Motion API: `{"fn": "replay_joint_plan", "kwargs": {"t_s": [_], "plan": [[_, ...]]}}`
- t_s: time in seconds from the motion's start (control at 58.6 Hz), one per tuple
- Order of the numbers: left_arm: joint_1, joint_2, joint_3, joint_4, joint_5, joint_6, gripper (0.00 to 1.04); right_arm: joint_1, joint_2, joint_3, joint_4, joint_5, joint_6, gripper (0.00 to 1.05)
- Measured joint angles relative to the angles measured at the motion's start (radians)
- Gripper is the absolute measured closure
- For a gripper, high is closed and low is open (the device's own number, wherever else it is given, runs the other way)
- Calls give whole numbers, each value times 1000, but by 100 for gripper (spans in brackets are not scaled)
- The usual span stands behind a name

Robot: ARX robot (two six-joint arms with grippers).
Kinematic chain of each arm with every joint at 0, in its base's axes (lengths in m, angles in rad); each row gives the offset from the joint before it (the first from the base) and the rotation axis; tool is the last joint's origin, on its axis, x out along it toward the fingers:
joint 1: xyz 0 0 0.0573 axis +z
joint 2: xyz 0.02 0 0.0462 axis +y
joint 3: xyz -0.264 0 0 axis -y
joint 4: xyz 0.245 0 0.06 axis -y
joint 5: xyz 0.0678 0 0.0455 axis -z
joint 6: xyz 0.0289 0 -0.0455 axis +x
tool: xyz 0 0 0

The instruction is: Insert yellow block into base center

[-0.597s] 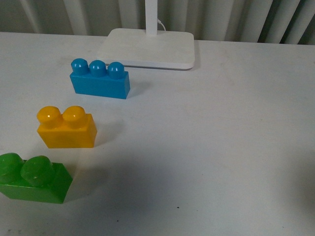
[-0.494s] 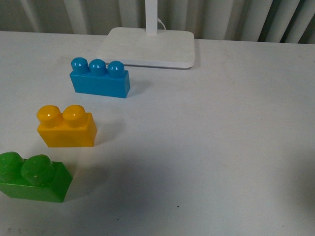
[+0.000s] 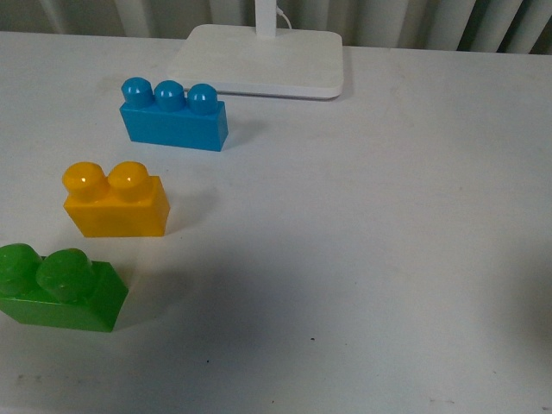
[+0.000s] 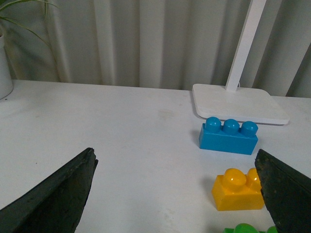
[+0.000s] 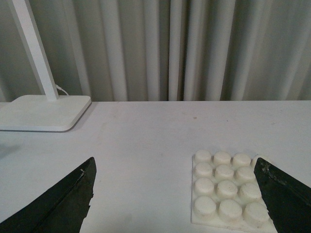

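Observation:
The yellow block [image 3: 115, 201], with two rounded studs, sits upright on the white table at the left in the front view. It also shows in the left wrist view [image 4: 237, 190], close to one dark finger [image 4: 284, 194]. My left gripper [image 4: 177, 194] is open and empty, above the table, with the block near its one side. The white studded base [image 5: 228, 192] shows only in the right wrist view, partly behind one finger [image 5: 286, 196]. My right gripper [image 5: 177, 194] is open and empty. Neither gripper shows in the front view.
A blue three-stud brick [image 3: 174, 117] stands behind the yellow block. A green two-stud brick [image 3: 59, 289] lies in front of it. A white lamp foot with a pole [image 3: 261, 60] stands at the back. Curtains hang behind the table; a plant pot [image 4: 5, 77] stands off to one side.
The front view has shifted a little: the bricks and lamp foot sit slightly higher in the picture. Nothing on the table has moved.

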Motion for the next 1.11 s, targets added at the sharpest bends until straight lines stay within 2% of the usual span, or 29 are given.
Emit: {"fn": "replay_joint_plan", "kwargs": {"t_s": [0.904, 0.972, 1.023, 1.108], "plan": [[0, 0, 0, 0, 0, 0, 6, 0, 0, 0, 0, 0, 0, 9], [0, 0, 0, 0, 0, 0, 6, 10, 33, 23, -64, 61, -16, 9], [0, 0, 0, 0, 0, 0, 6, -10, 112, 51, -80, 68, -28, 9], [0, 0, 0, 0, 0, 0, 6, -98, 289, 111, -44, -10, -64, 9]]}}
